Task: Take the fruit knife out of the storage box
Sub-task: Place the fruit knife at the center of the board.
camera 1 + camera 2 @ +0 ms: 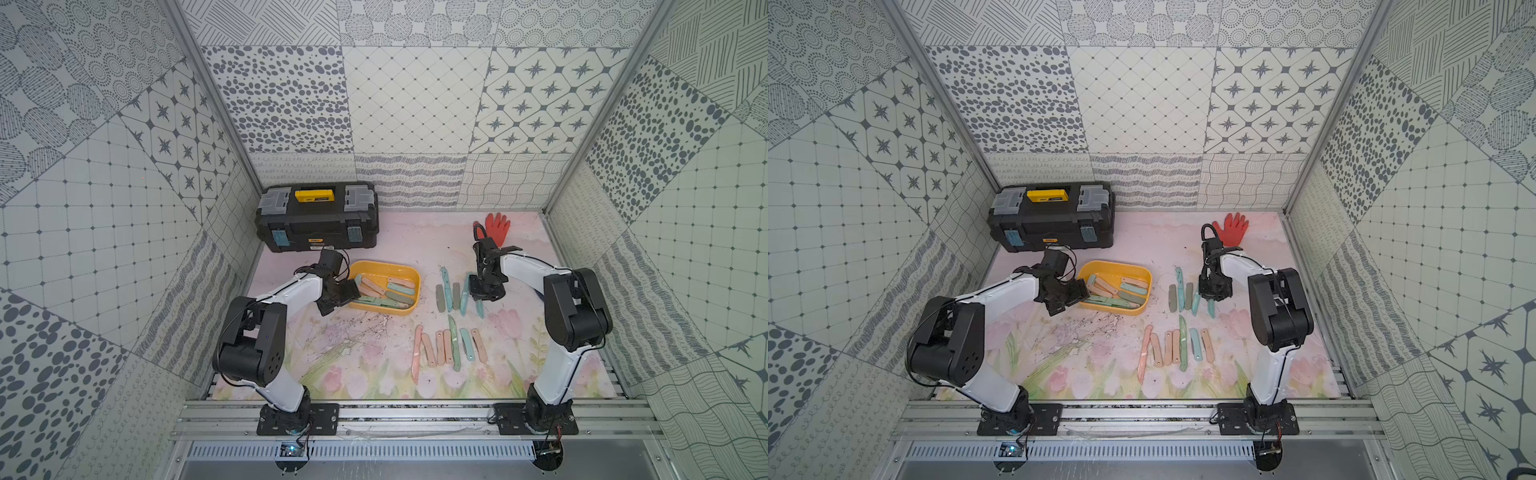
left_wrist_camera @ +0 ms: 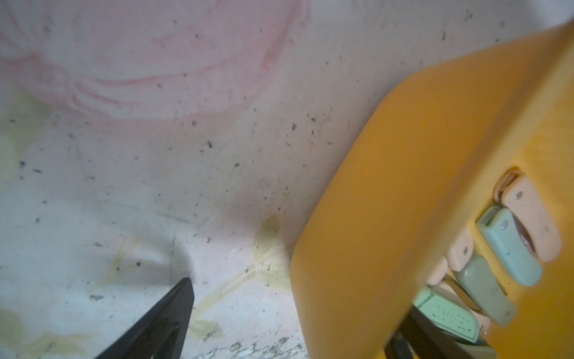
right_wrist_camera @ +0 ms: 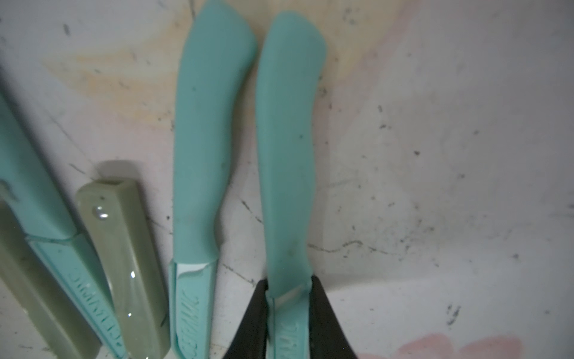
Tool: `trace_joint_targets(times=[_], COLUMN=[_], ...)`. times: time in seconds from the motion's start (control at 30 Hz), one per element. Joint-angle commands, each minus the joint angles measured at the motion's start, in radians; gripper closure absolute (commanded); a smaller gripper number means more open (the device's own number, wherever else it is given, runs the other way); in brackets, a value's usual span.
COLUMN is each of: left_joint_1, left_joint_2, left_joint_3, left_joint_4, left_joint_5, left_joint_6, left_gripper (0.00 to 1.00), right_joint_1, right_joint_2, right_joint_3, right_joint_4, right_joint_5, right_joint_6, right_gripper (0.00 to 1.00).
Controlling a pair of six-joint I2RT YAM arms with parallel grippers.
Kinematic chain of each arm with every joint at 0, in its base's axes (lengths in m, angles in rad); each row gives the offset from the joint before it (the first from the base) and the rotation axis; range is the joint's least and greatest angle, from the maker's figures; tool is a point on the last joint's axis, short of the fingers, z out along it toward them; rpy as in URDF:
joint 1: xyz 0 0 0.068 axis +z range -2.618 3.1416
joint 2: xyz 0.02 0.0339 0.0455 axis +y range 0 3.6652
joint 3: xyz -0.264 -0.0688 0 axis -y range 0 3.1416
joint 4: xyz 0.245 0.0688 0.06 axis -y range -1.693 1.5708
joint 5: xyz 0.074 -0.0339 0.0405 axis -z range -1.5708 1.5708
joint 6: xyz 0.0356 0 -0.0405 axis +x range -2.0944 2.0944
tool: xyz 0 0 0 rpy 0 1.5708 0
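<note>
Straddling left gripper (image 1: 340, 299): your fingers are spread, one on each side of the storage box (image 1: 386, 311) end wall.
Storage box: holds heaped pink, teal and green fruit knives (image 1: 386, 289).
Right gripper (image 3: 289, 298): your fingers pinch a teal knife (image 3: 285, 155) on the mat (image 1: 365, 345), outside the box.

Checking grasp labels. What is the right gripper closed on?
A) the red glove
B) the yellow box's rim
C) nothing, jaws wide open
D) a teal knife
D: in the right wrist view the right gripper has its jaws pressed against both sides of a teal knife, next to a second teal one.
</note>
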Motion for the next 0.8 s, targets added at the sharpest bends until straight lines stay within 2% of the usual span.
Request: trace_joint_targets(times=[0.0,0.5,0.67,0.77], left_joint_1=[0.003,0.004,0.005,0.006], left_joint_2=[0.002,0.005,0.006,0.001], left_joint_3=[0.006,0.006,0.009,0.010], left_joint_4=[-0.008,-0.008,-0.009,-0.010], left_joint_5=[-0.004,-0.001,0.001,-0.003], left_joint_6=[0.022,0.021,0.022,0.022], left_gripper=[0.11,0.11,0.11,0.11], right_joint_1=[0.022,0.029,0.029,0.029], right_joint_2=[0.059,0.062,0.055,0.047], right_joint_3=[0.019,0.018,0.021,0.024], right_joint_4=[0.035,0.010,0.006,0.003], right_joint_5=[0.006,0.060,0.054,0.049], right_joint_6=[-0.014,-0.017,-0.022,-0.022], right_gripper=[0.83,0.81,0.68,0.67])
